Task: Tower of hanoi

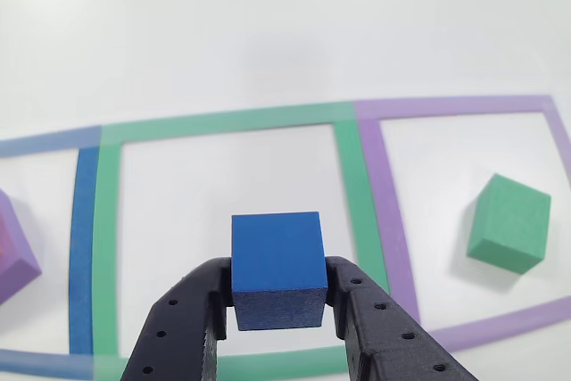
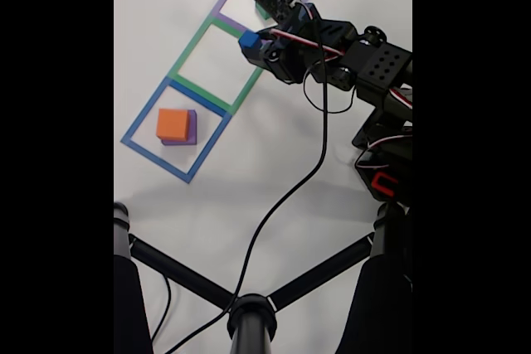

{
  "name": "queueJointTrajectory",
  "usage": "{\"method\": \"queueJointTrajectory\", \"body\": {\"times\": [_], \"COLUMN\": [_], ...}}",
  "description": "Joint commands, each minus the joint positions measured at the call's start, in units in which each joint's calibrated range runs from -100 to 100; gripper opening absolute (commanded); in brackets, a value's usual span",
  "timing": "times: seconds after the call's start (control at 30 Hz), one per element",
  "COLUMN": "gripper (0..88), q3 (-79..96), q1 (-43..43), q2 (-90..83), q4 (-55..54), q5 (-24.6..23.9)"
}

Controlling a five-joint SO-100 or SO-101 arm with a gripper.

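A: Fingers first – what've they got?

B: Gripper point(image 1: 277, 296) is clamped on the blue cube point(image 1: 277, 269), one black finger point(image 1: 192, 314) on each side face, pressing the lower half. Cube's level, top face showing, and looks lifted off the table

A: Where's it sit vs the squares?

B: In the other view it hangs over the green-taped square point(image 1: 346, 180), near that square's front edge, approx centred. Fixed view agrees: blue cube point(image 2: 248, 41) at the tip of the arm point(image 2: 348, 60), by the right-hand edge of the middle green square point(image 2: 184, 47)

A: Other blocks?

B: Green cube point(image 1: 508, 223) rests tilted-on to the camera inside the purple square point(image 1: 389, 194), right of the gripper, well apart from it. At the left edge, other view, a purple block point(image 1: 13, 252) is cut off by the frame, w/ an orange-pink blur on its top. Fixed view sorts that out: orange cube point(image 2: 172, 124) stacked on the purple block point(image 2: 189, 130), both inside the blue square point(image 2: 137, 126)

A: Anything else round the table?

B: White table point(image 2: 249, 172), black cable point(image 2: 290, 188) trailing down from the arm, black stand legs point(image 2: 249, 308) at the bottom of the fixed view
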Motion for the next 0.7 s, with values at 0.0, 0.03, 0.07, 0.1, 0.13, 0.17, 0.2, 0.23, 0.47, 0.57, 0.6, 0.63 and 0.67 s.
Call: {"method": "queueJointTrajectory", "body": {"times": [0.0,0.03,0.07,0.1,0.13,0.17,0.2,0.23,0.47,0.57,0.6,0.63,0.67], "gripper": [3.6,3.6,3.6,3.7,3.7,3.7,3.7,3.7,3.7,3.7,3.8,3.9,4.0], "q3": [5.6,7.1,7.7,8.1,8.4,9.1,9.7,10.2,9.8,8.7,8.1,7.4,6.6], "q1": [-0.9,-1.0,-1.2,-1.4,-1.6,-1.9,-2.0,-2.2,-3.0,-3.0,-2.9,-2.9,-2.9], "q2": [7.5,9.8,11.9,14.3,16.6,19.1,21.3,23.8,39.9,46.2,48.4,50.2,52.0], "q4": [-20.3,-24.7,-27.9,-31.0,-34.1,-38.0,-41.6,-45.1,-63.8,-69.6,-71.4,-72.8,-73.9], "q5": [0.6,0.6,0.6,0.6,0.6,0.6,0.6,0.6,0.6,0.6,0.6,0.6,0.6]}}
